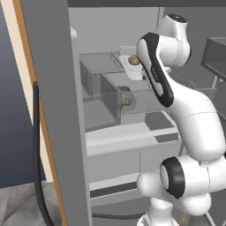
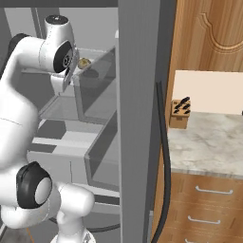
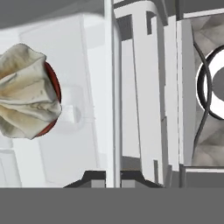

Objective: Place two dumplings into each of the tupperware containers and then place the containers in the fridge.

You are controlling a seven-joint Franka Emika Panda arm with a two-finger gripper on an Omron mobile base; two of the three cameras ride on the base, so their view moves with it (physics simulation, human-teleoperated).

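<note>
2 dumplings sit in the open fridge (image 1: 57,110): 1 dumpling (image 1: 133,59) in the far tupperware container (image 1: 128,55) on the upper shelf, another (image 1: 126,101) in the near container (image 1: 141,99) below. The gripper (image 3: 113,177) is clamped tight on that container's rim.

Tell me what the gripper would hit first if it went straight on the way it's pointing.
The container wall. It runs right between the tips of the gripper, which looks clamped on it. Past that wall, a fridge shelf seems to lie next, though depth is hard to judge.
</note>
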